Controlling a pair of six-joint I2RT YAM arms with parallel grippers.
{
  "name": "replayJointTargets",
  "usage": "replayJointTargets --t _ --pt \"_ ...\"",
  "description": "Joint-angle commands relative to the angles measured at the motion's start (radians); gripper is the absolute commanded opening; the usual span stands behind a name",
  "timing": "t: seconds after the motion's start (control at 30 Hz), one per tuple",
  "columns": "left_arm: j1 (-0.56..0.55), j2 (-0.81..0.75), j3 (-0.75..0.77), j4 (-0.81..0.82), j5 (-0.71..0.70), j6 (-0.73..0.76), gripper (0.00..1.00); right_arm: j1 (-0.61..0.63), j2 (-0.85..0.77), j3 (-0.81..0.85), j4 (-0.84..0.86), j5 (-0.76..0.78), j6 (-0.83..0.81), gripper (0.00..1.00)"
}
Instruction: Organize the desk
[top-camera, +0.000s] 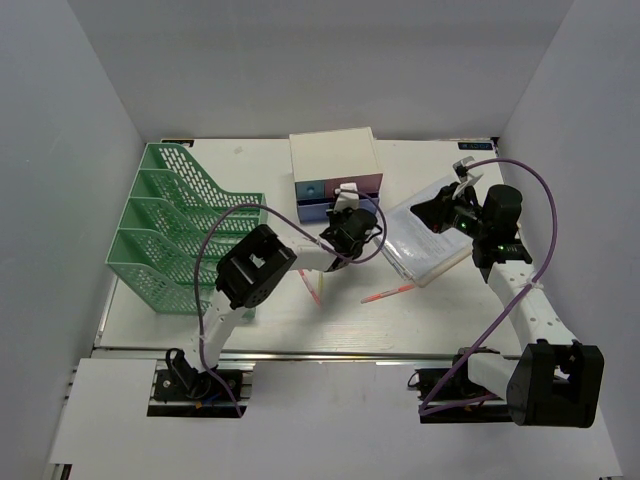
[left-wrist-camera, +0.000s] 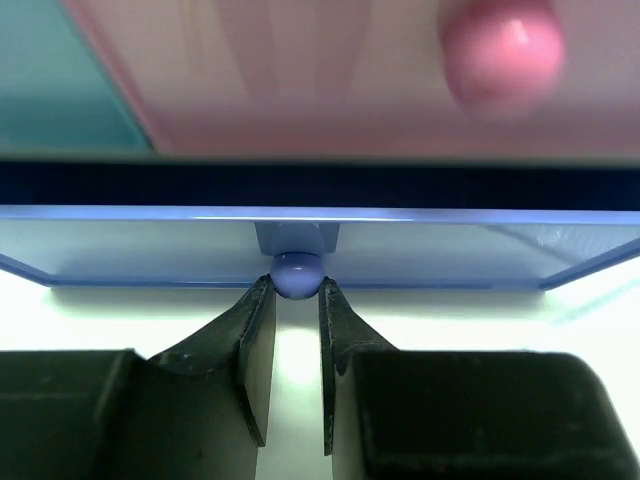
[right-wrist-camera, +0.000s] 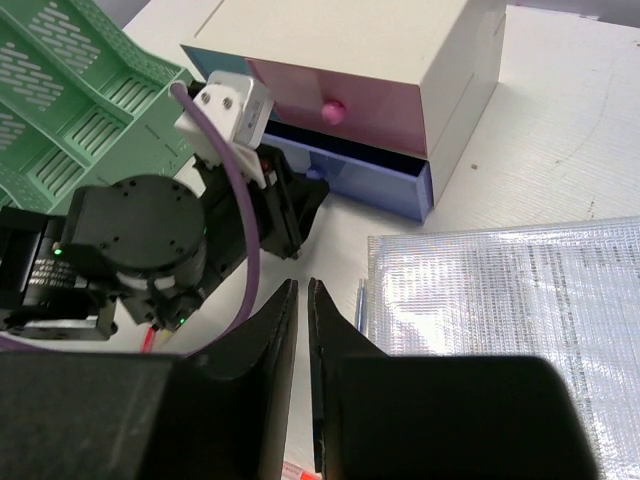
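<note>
The space is being closed in by a plain grey back wall (top-camera: 320, 60), a left wall (top-camera: 55, 150) and a right wall (top-camera: 590, 150); all are being lit softly and evenly.

Green rack (top-camera: 175, 225), drawer box (top-camera: 335, 160), sleeved papers (top-camera: 430, 240), pink pen (top-camera: 390, 292)

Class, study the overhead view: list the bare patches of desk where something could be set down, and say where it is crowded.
Bare: the far strip of desk between the green rack and drawer box; the front strip along the rail, below the pink pens. Crowded: the middle, where the left gripper, open blue drawer and plastic folder meet.
</note>
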Motion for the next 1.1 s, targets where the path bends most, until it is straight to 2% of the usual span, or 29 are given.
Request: replayJointTargets --t 0.0,0.23,0.57,0.63,0.7,0.73,0.83,0.87,1.07 --pt "-0.034 -0.077 -0.059 -0.029 0.032 -0.013 0.00 -0.003 -0.002 -0.013 0.049 -0.021 0.000 0.14" --pt "-0.043 -0.109 -0.095 -0.072 0.042 -0.062 0.00 -0.037 -0.003 -0.020 0.054 -0.030 0.000 0.14" --pt "-0.061 -0.198 -0.224 -0.082 0.067 -0.120 0.00 -0.041 0.006 -0.021 0.057 -0.046 -0.001 0.15" --pt "-0.070 -0.212 -0.234 -0.083 0.059 -0.120 0.00 -0.041 0.007 -0.023 0.056 -0.049 -0.006 0.19" --pt "-0.070 -0.228 -0.242 -0.083 0.058 -0.117 0.00 -0.041 0.015 -0.023 0.054 -0.058 -0.015 0.28" --pt "-0.070 -0.238 -0.242 -0.086 0.058 -0.114 0.14 -0.041 0.016 -0.020 0.046 -0.065 -0.026 0.38" --pt "-0.070 -0.291 -0.247 -0.092 0.072 -0.090 0.32 -0.041 0.036 -0.006 0.010 -0.107 -0.063 0.53" --pt "-0.070 -0.331 -0.253 -0.085 0.078 -0.067 0.40 -0.043 0.041 -0.003 0.003 -0.119 -0.087 0.55" --pt "-0.060 -0.454 -0.293 -0.048 0.168 0.030 0.57 -0.041 0.046 -0.018 -0.001 -0.206 -0.161 0.57"
